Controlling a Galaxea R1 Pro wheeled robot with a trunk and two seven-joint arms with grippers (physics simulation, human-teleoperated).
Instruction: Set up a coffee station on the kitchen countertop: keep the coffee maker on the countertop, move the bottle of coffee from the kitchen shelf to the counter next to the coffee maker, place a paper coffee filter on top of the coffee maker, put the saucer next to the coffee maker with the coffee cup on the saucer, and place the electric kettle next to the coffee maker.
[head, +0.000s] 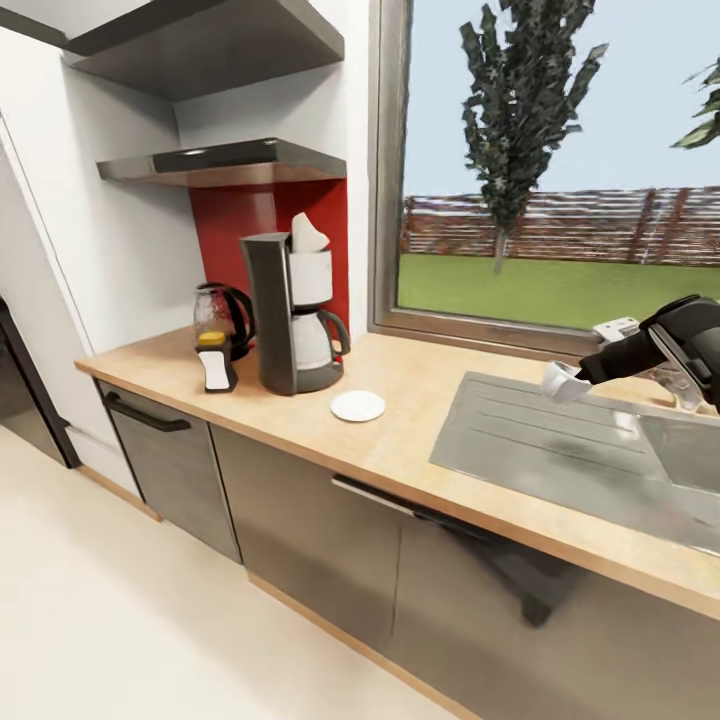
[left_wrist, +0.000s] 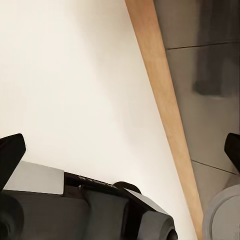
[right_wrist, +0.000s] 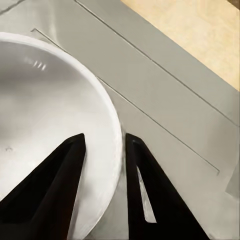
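Right claw (right_wrist: 102, 165) pinching the coffee cup (head: 563, 381) by its rim, one finger inside, over the sink's drainboard (head: 520, 440), well apart from the saucer (head: 357, 405) — looks light, rigid, prob slippery/fragile; left claw (left_wrist: 120, 160) wide, empty.

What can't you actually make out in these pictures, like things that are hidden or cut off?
- Head view: the right hand holds the coffee cup; the frame edge cuts off the arm behind it.
- Head view: the electric kettle is partly hidden by the coffee maker and the bottle of coffee, whose label is too small to read.
- Right wrist view: the frame edge cuts off most of the cup.
- Left wrist view: the fingers sit at the frame's edges, all but the tips cut off.
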